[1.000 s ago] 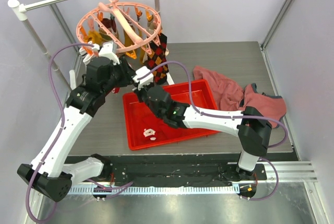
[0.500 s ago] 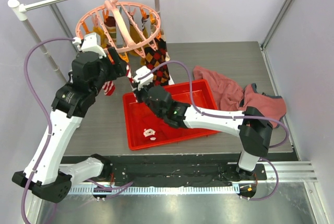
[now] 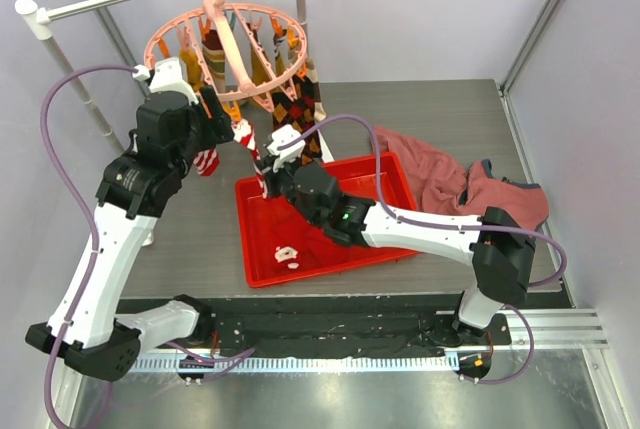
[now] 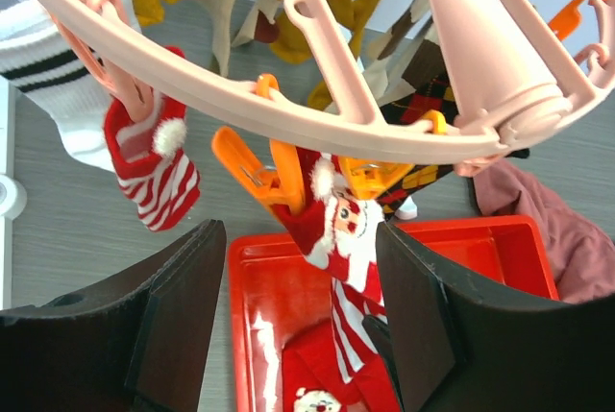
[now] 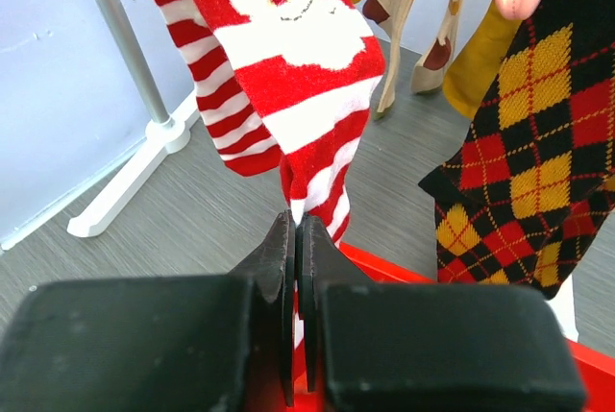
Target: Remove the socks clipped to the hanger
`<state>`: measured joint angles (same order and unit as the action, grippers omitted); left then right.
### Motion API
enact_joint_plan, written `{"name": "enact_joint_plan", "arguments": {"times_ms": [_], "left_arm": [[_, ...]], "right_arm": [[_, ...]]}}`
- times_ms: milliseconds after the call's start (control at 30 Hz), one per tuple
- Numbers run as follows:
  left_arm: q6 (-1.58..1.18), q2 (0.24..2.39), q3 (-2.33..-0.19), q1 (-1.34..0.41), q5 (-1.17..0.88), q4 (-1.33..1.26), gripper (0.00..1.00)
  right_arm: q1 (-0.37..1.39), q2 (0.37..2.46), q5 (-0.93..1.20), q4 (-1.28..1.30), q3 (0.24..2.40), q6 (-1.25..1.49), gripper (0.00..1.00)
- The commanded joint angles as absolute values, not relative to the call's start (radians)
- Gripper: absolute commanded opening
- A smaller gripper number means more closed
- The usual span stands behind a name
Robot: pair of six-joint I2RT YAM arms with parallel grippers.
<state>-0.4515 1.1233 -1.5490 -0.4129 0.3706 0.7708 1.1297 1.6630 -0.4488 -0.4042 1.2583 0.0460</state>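
Note:
The salmon-pink hanger (image 3: 228, 44) hangs from the white rail with several socks on its pegs. A red-and-white striped Santa sock (image 4: 351, 239) hangs from an orange peg (image 4: 259, 167) over the tray. My left gripper (image 4: 303, 326) is open, just below the ring, its fingers either side of that sock and not touching it. My right gripper (image 5: 296, 230) is shut on the lower tip of the same sock (image 5: 298, 57), which hangs stretched. A second striped sock (image 4: 154, 172), an argyle sock (image 5: 538, 143) and a mustard sock (image 5: 480, 66) stay clipped.
A red tray (image 3: 395, 174) lies below the hanger with a Santa sock (image 3: 288, 253) in it. A reddish-pink cloth (image 3: 450, 184) lies to the tray's right. The white rail post and its foot (image 5: 120, 37) stand at the left.
My left arm has risen and moved back under the hanger ring. My right gripper has barely moved, with the Santa sock's tip in it.

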Motion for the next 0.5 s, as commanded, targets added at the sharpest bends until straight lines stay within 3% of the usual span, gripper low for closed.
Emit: {"name": "enact_joint_plan", "arguments": {"times_ms": [0,467], "left_arm": [[-0.442,1.14,-1.603,-0.4,0.393,0.773,0.67],[-0.526,1.164,-1.6,-0.338,0.371,0.687,0.64]], "right_arm": [[1.124,1.608,-0.439,-0.457,1.246,0.08,0.01],[1.114,1.592,-0.425,-0.449,1.239,0.087,0.01]]}}
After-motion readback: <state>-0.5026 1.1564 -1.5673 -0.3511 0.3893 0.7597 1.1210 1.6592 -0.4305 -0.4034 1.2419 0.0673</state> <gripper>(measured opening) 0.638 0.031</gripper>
